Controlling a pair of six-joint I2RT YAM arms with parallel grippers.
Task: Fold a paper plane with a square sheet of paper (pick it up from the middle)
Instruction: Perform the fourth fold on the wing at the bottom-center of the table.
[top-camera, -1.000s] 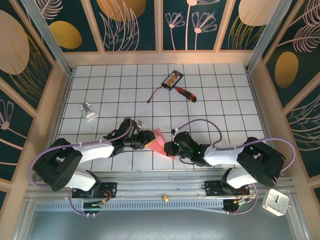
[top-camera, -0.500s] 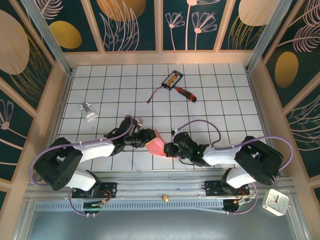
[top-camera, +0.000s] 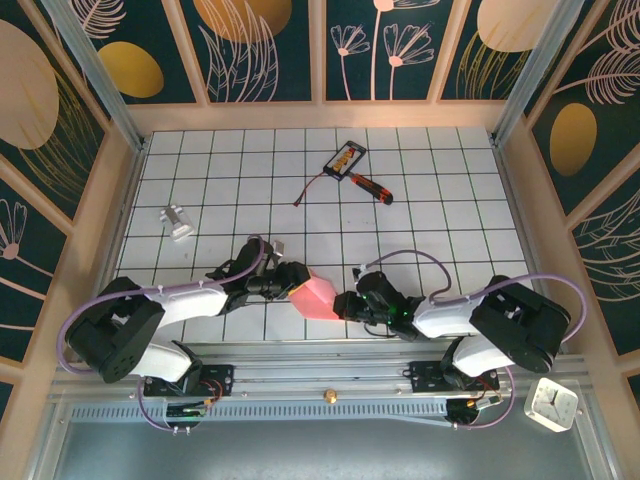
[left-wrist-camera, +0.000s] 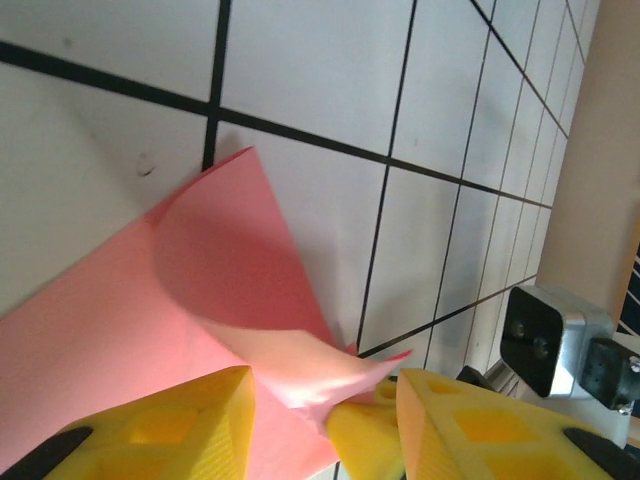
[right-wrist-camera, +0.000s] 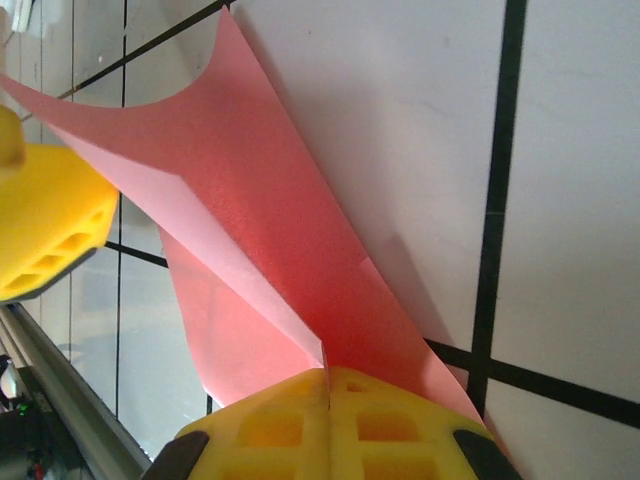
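Right gripper (right-wrist-camera: 328, 392) is pressed shut, pinching the paper (right-wrist-camera: 270, 250) at a fold crease. Left gripper (left-wrist-camera: 322, 400) is spread, its 2 fingers (left-wrist-camera: 170, 425) either side of a curled-up paper corner, not clamping it. Paper is partly folded and sits on the table (top-camera: 420, 230) between both grippers, near the front edge, roughly centre.

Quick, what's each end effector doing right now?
Left end effector: open, pink paper between its fingers.
Right end effector: shut on the pink paper.
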